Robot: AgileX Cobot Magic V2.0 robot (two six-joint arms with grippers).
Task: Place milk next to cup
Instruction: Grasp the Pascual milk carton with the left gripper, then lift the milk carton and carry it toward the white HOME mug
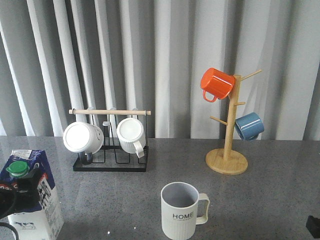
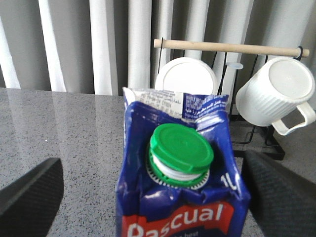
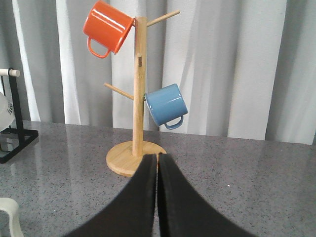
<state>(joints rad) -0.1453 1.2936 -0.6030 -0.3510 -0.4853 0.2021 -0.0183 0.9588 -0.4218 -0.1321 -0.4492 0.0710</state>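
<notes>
Grey speckled stone-look tabletop (image 1: 260, 200) runs back to pale pleated curtains. Nearest, at the front left corner, stands the tall blue and white milk carton (image 1: 31, 195) with its green round cap (image 2: 180, 148) and red "Pascual" label — upright, gable top a little crumpled. The left gripper (image 2: 148, 192) straddles it: one dark finger (image 2: 29, 197) shows on each side of the carton with clear grey table between the left finger and carton wall, so the jaws are spread and not yet pressing. The arm looks to reach in low and level from the near edge, roughly at cap height.

The off-white ribbed mug lettered "HOME" (image 1: 181, 212) sits near the front centre, well apart from the carton, its squarish handle pointing right.

The risks, as I judge them: a high squeeze on the soft gable could dent the carton or let it slip and tip, and a sideways carry toward the mug could knock it if the carton comes in too close — a tall carton set down off-level could also topple.

The right gripper (image 3: 157, 197) is idle, its two black fingers pressed together with nothing between them, pointing at the round wooden mug tree (image 3: 138, 98) holding an orange mug (image 3: 106, 27) and a blue mug (image 3: 165, 106). Farther left, a black wire rack with a wooden rail (image 1: 110, 112) holds two plain white ribbed mugs (image 1: 131, 134).
</notes>
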